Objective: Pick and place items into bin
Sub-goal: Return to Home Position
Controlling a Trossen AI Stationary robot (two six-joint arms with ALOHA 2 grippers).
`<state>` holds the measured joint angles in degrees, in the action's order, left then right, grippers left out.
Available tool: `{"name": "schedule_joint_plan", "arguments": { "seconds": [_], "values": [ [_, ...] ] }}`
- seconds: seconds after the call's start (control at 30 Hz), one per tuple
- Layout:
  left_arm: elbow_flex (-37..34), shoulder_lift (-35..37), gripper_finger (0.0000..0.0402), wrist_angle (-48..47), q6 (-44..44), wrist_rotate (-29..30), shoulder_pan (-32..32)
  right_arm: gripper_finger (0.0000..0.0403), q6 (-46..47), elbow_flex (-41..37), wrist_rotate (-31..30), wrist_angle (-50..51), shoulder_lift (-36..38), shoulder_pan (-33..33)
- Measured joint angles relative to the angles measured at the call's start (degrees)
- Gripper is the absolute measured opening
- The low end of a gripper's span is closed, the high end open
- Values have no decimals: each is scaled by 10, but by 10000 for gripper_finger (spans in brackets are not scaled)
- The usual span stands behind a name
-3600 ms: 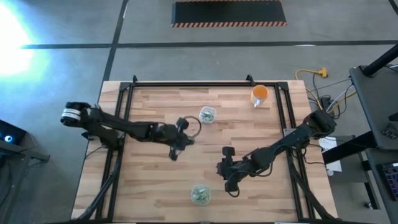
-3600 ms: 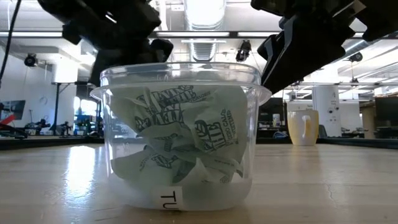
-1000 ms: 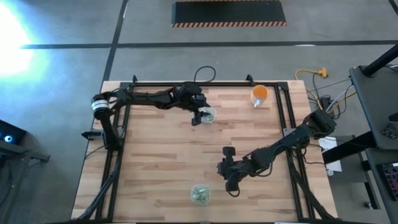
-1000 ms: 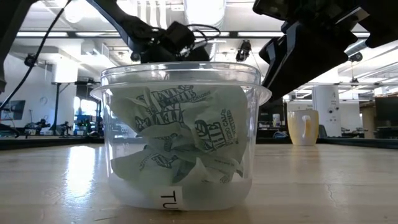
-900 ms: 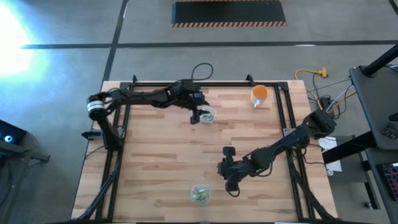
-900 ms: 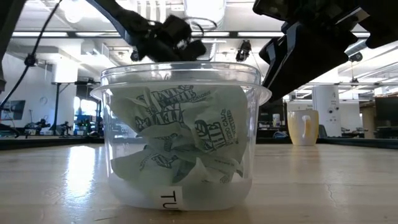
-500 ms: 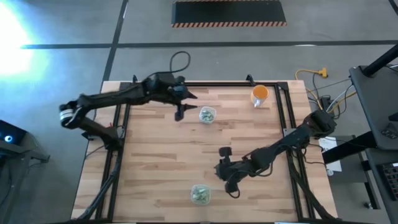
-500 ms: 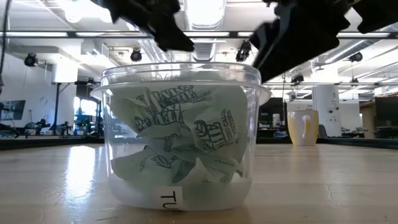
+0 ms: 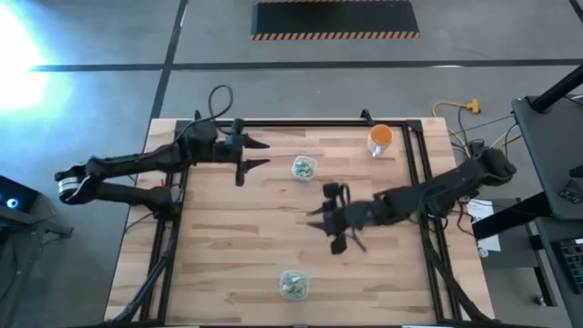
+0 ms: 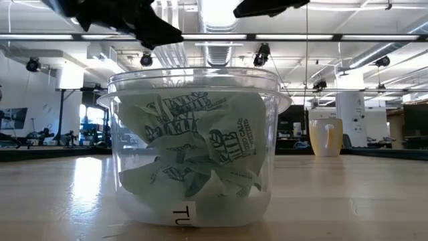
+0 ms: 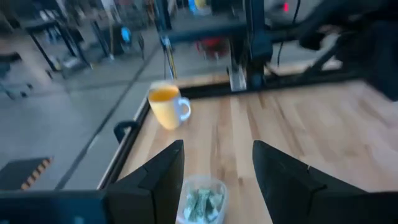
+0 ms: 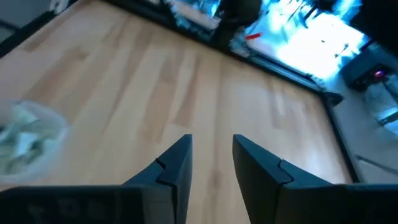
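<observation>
Grey concrete floor (image 9: pixel 91 91), ceiling strip lights (image 10: pixel 221 13), wood table (image 9: pixel 228 246)

One wooden table (image 9: pixel 219 255) carries two clear tubs: the far tub (image 9: pixel 303 168) toward 12 o'clock from the table's middle, and the near tub (image 9: pixel 292 284) toward 6 o'clock. Each tub holds one crumpled heap of green-and-white packets (image 10: pixel 194 144), packed too tightly to count singly. One yellow cup (image 9: pixel 381 138) stands between 1 and 2 o'clock. Two dark arms reach in with one gripper apiece: the left gripper (image 9: pixel 262 153) toward 11 o'clock, and the right gripper (image 9: pixel 317 219) just beside the middle toward 3 o'clock.
</observation>
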<state>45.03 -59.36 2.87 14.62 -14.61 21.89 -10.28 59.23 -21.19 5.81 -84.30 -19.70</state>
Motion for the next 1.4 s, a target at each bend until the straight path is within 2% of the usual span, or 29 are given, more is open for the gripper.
{"name": "schedule_joint_plan", "arguments": {
  "seconds": [0.13, 0.3, 0.6, 0.73, 0.87, 1.13, 1.4],
  "values": [
    [-83, 37, 174, 107, -35, 0, 0, 105, -34, -51, 36, -56, 54, 40],
    [-144, 64, 174, 146, -38, 0, 0, 105, -39, -141, 90, -128, 144, 90],
    [-229, 104, 174, 284, -56, -1, -1, 105, -18, -318, 97, -238, 316, 135],
    [-263, 125, 174, 298, -83, -3, -1, 105, -15, -375, 99, -267, 394, 137],
    [-296, 155, 174, 299, -104, -30, -2, 105, -10, -422, 95, -280, 463, 139],
    [-345, 262, 174, 290, -143, -34, -2, 105, 10, -492, 93, -265, 583, 160],
    [-346, 362, 174, 161, -135, -44, -2, 105, 30, -513, 93, -196, 673, 168]
  ]
}}
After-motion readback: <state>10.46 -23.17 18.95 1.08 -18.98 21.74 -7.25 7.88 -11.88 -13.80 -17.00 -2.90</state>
